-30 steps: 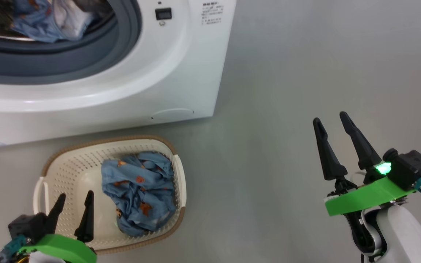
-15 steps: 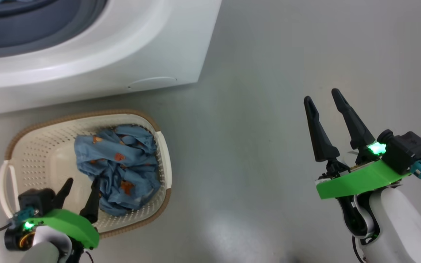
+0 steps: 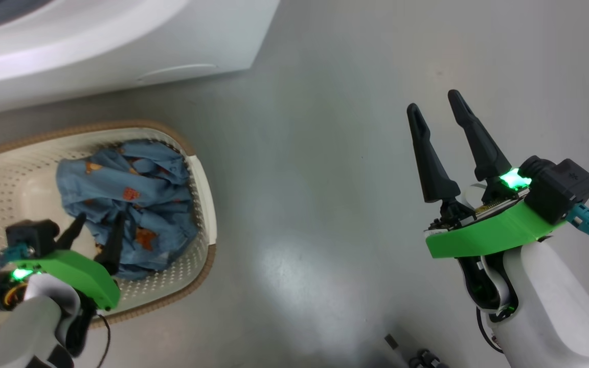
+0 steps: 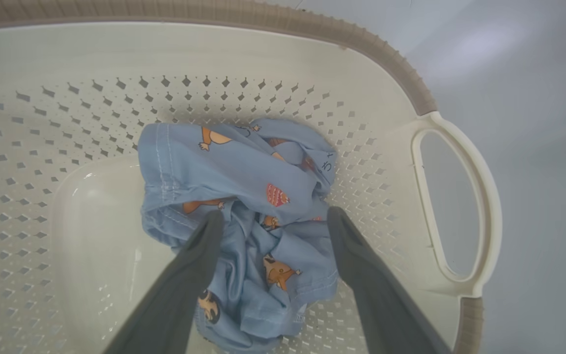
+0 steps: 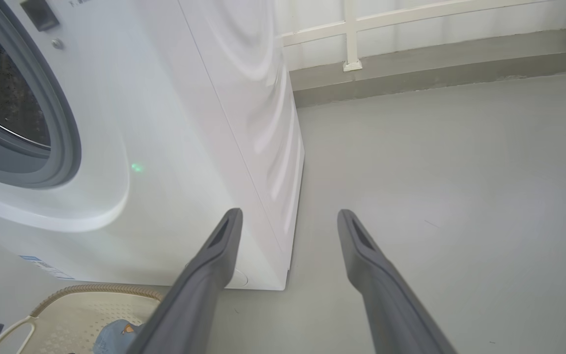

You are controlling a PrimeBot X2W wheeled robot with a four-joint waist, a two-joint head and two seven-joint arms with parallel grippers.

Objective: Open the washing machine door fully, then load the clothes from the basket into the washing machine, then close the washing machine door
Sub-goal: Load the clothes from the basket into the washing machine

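The cream basket with its brown rim stands on the floor in front of the white washing machine. In it lies a bundle of light blue clothes printed with orange figures. My left gripper hangs open inside the basket, its fingers straddling the near part of the clothes just above them. Whether the fingertips touch the fabric is unclear. My right gripper is open and empty above bare floor, far right of the basket. The machine's grey gasket rings an open drum. The washing machine door is out of view.
Grey floor spreads to the right of the machine and basket. A low kerb with a white railing runs behind the machine. Small dark parts lie at the bottom edge of the head view.
The head camera has tilted down, so the machine slid up and left. My left gripper has moved down over the clothes in the basket. Both grippers stay open.
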